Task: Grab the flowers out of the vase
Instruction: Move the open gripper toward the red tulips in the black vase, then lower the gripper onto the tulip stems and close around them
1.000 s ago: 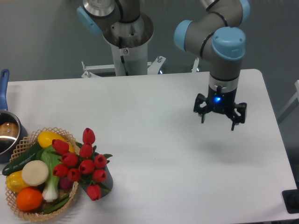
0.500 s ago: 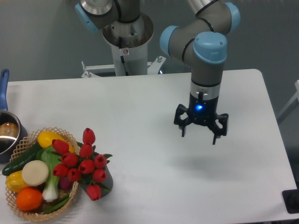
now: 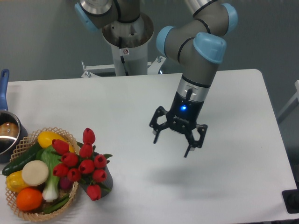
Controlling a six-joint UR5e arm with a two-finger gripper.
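View from a fixed camera above a white desk. The end effector hangs in the air over the middle of the desk, tilted, its two fingers spread wide apart and holding nothing; a blue light glows on its body. Its shadow falls on the desk below and to the right. The flowers, red tulip buds with dark green leaves, stand in the vase near the front left of the desk, well apart from the end effector. Only a dark grey part of the vase shows beneath the blooms. Just beside the vase on the left, and touching the flowers, sits a wicker basket filled with yellow, green, white and orange vegetables. A metal pot with a blue handle lies at the left edge, partly cut off by the frame.
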